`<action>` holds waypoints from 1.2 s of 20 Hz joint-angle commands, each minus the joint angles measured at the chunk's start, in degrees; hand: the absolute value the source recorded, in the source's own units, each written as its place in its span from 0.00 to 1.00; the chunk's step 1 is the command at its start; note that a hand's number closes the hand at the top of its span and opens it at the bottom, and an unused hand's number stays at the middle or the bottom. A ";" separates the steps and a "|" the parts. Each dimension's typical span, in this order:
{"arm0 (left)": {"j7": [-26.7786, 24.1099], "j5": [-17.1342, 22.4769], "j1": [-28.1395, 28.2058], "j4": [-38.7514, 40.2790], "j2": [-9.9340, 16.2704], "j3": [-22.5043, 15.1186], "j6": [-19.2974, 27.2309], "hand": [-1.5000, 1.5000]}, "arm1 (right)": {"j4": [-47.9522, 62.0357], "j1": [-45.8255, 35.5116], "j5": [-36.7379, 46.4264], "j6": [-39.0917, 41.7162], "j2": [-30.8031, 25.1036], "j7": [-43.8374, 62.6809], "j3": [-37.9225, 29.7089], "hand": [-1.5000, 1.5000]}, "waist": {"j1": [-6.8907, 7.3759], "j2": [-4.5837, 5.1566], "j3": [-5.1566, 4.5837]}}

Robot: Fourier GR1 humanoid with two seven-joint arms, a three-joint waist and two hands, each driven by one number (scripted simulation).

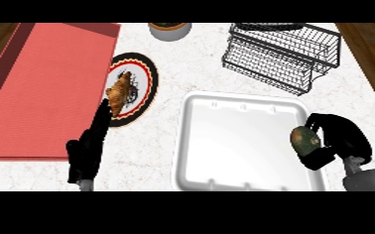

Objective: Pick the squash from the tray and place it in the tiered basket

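Presently on the counter (183,69), a pale speckled top:

Tray (219,129) – white, shallow, with rounded corners; sits near and right of centre. Its floor is bare where it shows.

Squash (303,139) – green-brown, mottled, small; at the tray's right rim, held in the right hand. Whether it touches the tray cannot be told.

Right hand (338,140) – black, entering from the near right corner on a grey forearm; fingers and thumb curled round the squash, which shows on the hand's left side.

Left hand (89,151) – black, at the near left; fingers straight and pressed together, pointing far toward the plate. The fingertips reach past the plate's near rim, to the croissant's near end; whether they touch it cannot be told.

Basket (282,54) – dark wire, tiered, at the far right, very close to the tray's far edge. No item shows inside.

Plate (150,87) – round, with a dark and red patterned border and pale centre; left of the tray, just beside the mat.

Croissant (119,90) – golden brown, lying on the plate's left half.

Mat (55,84) – red, ribbed, large; covers the left part of the counter.

Pot (170,29) – grey, round, at the far edge in the middle, partly cut off by the view's top
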 commanded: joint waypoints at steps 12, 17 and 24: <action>1.40 -0.26 5.99 0.71 1.20 2.14 1.08 0.50 | -26.59 0.95 -23.92 0.47 -6.35 1.88 -28.06 1.00 | -2.08 -0.23 -0.70; 0.92 -0.45 5.53 1.72 0.79 1.73 0.03 0.50 | -35.81 -0.77 -24.24 4.51 -11.86 7.00 -32.10 1.00 | -0.92 0.17 -0.69; 0.91 -2.77 7.99 -1.39 -0.64 -0.70 0.90 0.50 | -37.52 -8.41 -30.00 9.30 -14.29 17.79 -36.09 1.00 | 0.51 0.39 -0.64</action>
